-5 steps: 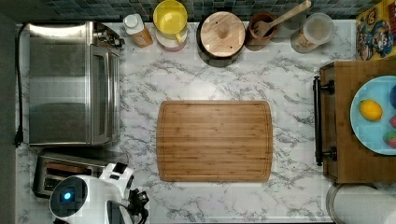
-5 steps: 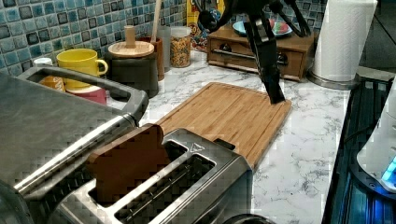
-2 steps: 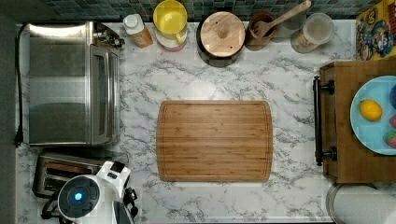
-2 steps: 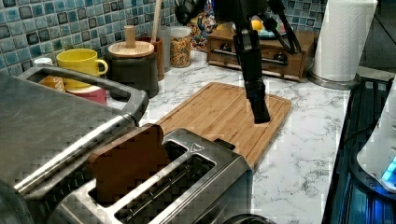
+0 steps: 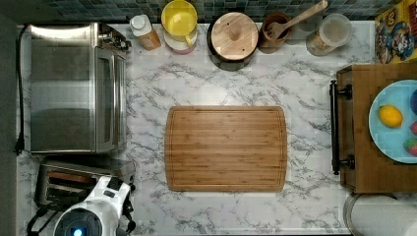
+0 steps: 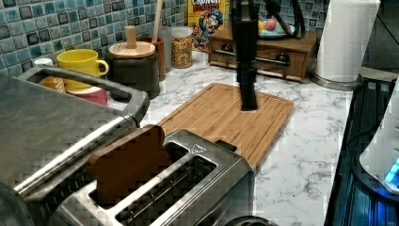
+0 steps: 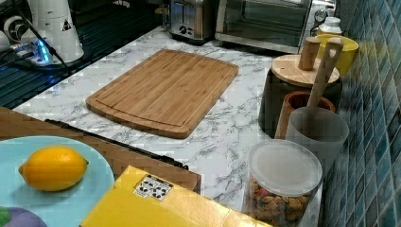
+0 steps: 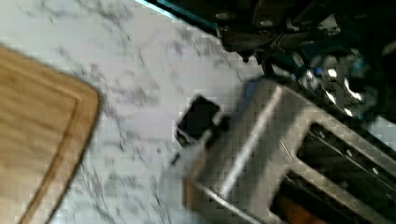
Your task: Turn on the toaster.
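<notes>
The toaster (image 6: 188, 188) is a small brushed-steel box at the counter's near end in the left view, with a brown slice of bread (image 6: 127, 162) standing up out of one slot. It also sits at the top view's lower left (image 5: 74, 179), partly under my white wrist (image 5: 101, 204). My gripper (image 6: 248, 104) hangs as one dark bar with no gap between the fingers, shut on nothing, beyond the toaster's end. In the wrist view the toaster's black lever (image 8: 198, 119) sticks out from the steel end face (image 8: 247, 149), close below the camera.
A large steel toaster oven (image 5: 74, 88) stands right beside the toaster. A wooden cutting board (image 5: 226, 147) lies mid-counter. A yellow mug (image 5: 179, 19), a lidded canister (image 5: 233, 34) and jars line the back wall. A wooden box with a blue plate (image 5: 388, 132) sits at the top view's right.
My arm has swung towards the toaster: the wrist moved left and down in the top view, and the gripper moved left and lower in the left view.
</notes>
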Controlling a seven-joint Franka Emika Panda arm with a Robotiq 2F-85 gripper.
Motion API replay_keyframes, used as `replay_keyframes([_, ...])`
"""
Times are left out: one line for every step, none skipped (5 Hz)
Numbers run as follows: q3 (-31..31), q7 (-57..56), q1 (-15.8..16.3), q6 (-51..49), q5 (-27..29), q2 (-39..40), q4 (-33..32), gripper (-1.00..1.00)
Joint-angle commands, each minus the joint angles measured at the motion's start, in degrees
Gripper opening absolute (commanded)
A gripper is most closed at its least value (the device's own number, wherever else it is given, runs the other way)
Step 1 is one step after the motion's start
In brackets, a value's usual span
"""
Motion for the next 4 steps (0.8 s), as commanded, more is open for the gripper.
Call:
replay_keyframes([5.04,7.8,-2.14,8.28,-3.13,4.15,-3.96,-1.0])
replay_keyframes([4.32,7.2,-6.44,9.09,-2.14,1.68,-4.94,-1.0])
replay_keyframes([1.44,5.74,-7.72,10.41,-0.78,0.58,-4.9,-1.0])
replay_keyframes([2.33,6.71,-6.45,7.08,-2.72,3.98,-2.74,-1.0])
